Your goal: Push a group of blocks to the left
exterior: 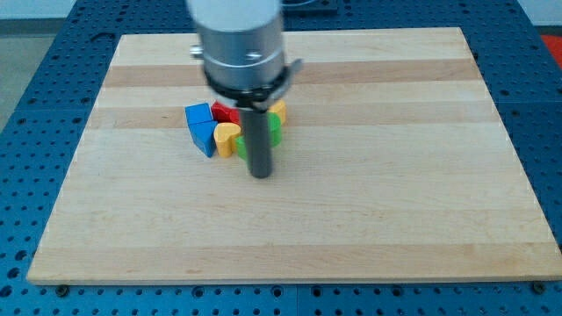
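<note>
blocks: two blue [202, 125], one red [225, 112], two yellow [226, 137], two green [274, 130], clustered just left of and behind my tip [261, 175]. rod hides part of the green and yellow. no jaws here, just the rod.

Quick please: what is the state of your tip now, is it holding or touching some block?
My tip: a bare rod, holds nothing. It sits at the cluster's lower right, beside a green block; whether they touch cannot be told.

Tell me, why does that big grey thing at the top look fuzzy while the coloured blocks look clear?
In the camera view, the grey arm housing sits close to the lens and is blurred, as is my tip; the blue block and the other blocks are sharper. Lighting is even, shadows faint.
</note>
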{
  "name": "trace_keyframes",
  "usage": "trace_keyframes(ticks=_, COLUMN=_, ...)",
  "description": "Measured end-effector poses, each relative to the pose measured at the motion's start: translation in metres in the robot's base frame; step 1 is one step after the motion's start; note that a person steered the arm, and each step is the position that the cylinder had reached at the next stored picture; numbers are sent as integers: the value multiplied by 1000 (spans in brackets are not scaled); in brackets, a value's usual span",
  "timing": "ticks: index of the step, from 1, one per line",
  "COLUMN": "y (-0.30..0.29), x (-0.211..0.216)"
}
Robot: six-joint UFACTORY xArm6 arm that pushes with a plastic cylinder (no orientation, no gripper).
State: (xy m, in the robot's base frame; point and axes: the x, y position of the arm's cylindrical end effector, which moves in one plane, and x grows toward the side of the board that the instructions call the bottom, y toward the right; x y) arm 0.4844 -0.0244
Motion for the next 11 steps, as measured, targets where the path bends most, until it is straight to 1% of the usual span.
trace_keyframes(ticks=1, y=33, x=0)
trace_keyframes(ticks=2, y=42, x=-2)
trace_keyframes(ticks=3, y=45, x=-16)
trace_keyframes(ticks=5, y=31, x=-73)
trace_keyframes(ticks=8, y=-23, x=-73)
trace_keyframes(ticks=9, y=-40, x=-62)
trace_keyframes(ticks=11, y=-46, x=3)
